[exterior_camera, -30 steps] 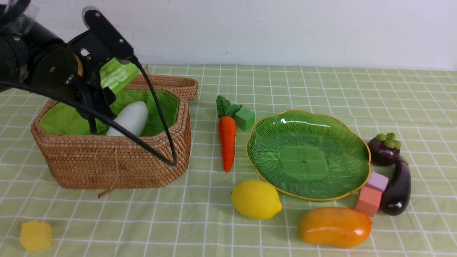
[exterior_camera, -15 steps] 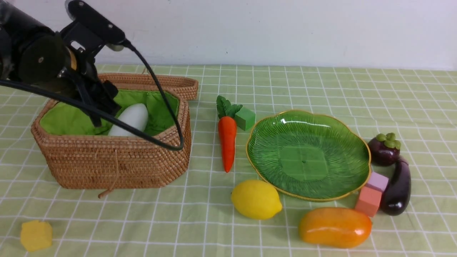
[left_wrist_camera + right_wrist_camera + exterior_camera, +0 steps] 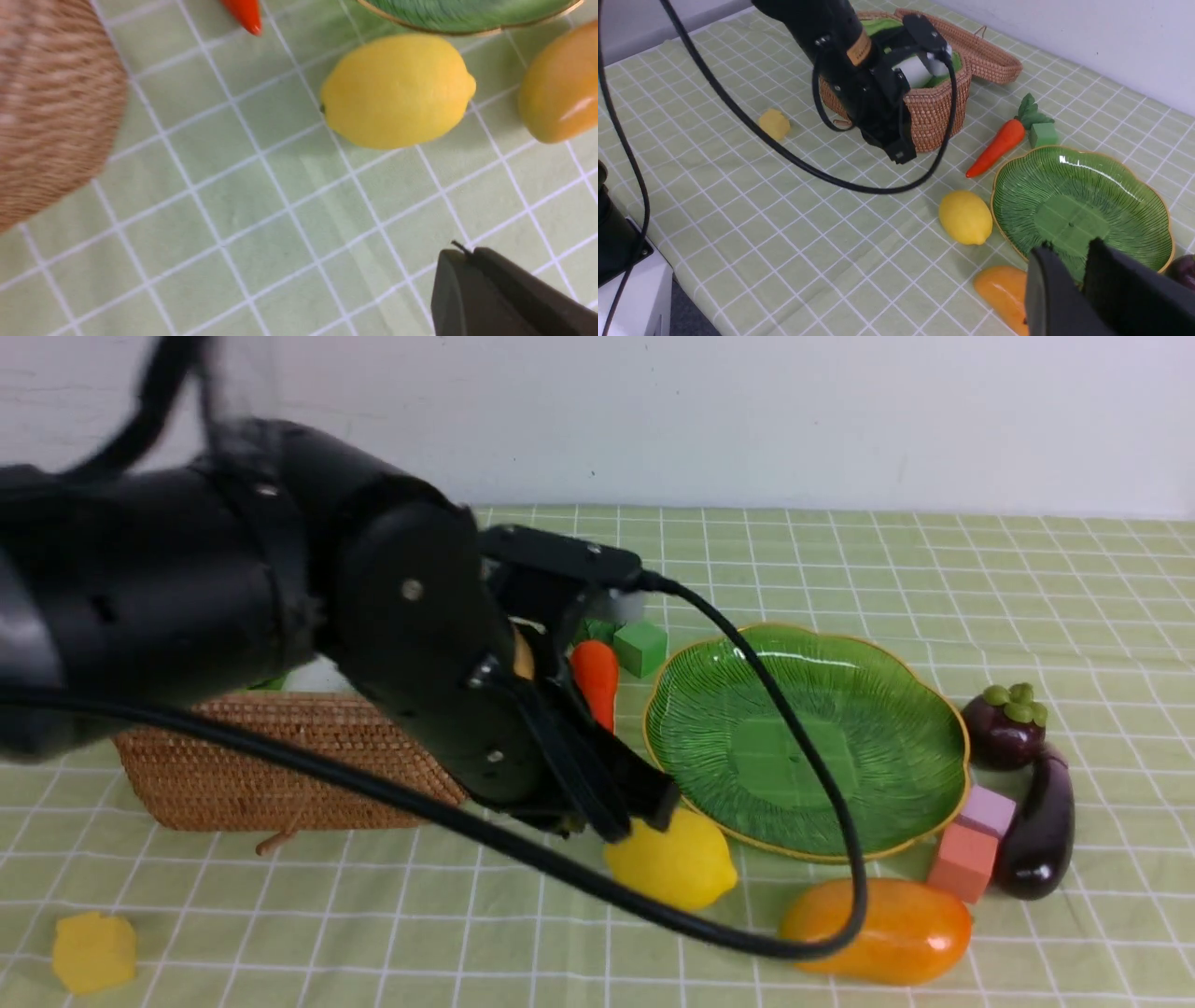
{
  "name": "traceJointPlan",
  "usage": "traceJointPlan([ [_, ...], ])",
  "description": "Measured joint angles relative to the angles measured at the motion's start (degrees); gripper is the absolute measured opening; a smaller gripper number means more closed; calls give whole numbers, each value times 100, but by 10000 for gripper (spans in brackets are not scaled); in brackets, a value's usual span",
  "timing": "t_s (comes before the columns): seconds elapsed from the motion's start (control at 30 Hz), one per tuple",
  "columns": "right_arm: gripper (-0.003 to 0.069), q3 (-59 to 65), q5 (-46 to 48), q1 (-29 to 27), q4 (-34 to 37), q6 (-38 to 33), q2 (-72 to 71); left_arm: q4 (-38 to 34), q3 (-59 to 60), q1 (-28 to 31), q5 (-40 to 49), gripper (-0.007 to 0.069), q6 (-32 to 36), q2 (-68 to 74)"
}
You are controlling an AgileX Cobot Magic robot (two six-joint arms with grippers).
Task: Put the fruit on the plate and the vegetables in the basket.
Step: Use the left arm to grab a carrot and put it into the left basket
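Note:
My left gripper (image 3: 644, 817) is shut and empty, low over the cloth beside the yellow lemon (image 3: 677, 863), apart from it in the left wrist view (image 3: 397, 91). The orange mango (image 3: 896, 933) lies in front of the empty green plate (image 3: 803, 737). The mangosteen (image 3: 1004, 728) and the eggplant (image 3: 1041, 831) lie right of the plate. The carrot (image 3: 597, 681) lies between plate and wicker basket (image 3: 280, 765), partly behind my left arm. A white radish (image 3: 915, 70) lies in the basket. My right gripper (image 3: 1070, 247) is held high, outside the front view, open with nothing between its fingers.
A green foam cube (image 3: 640, 647) sits by the carrot's leaves. A salmon cube (image 3: 962, 861) and a lilac cube (image 3: 987, 810) sit between plate and eggplant. A yellow foam piece (image 3: 93, 952) lies front left. The basket lid (image 3: 971, 42) hangs open behind the basket.
My left arm has swung from over the basket to the right and down to the lemon, and its jaws have gone from open to shut. The objects have not moved.

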Motion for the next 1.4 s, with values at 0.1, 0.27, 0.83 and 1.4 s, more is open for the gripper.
traceJointPlan([
  [0.1, 132, 0, 0, 0, 0, 0, 0, 73, -542, -19, 309, 54, -228, 527],
  [0.27, 132, 0, 0, 0, 0, 0, 0, 662, -1777, -19, 673, 185, -634, 1458],
  [0.83, 139, 0, -177, 0, -927, 646, 0, 2017, -3668, 509, 364, 400, -1896, 3513],
  [1.4, 141, 0, -217, 0, -942, 646, 0, 2010, -3696, 649, -255, 400, -1920, 3993],
])
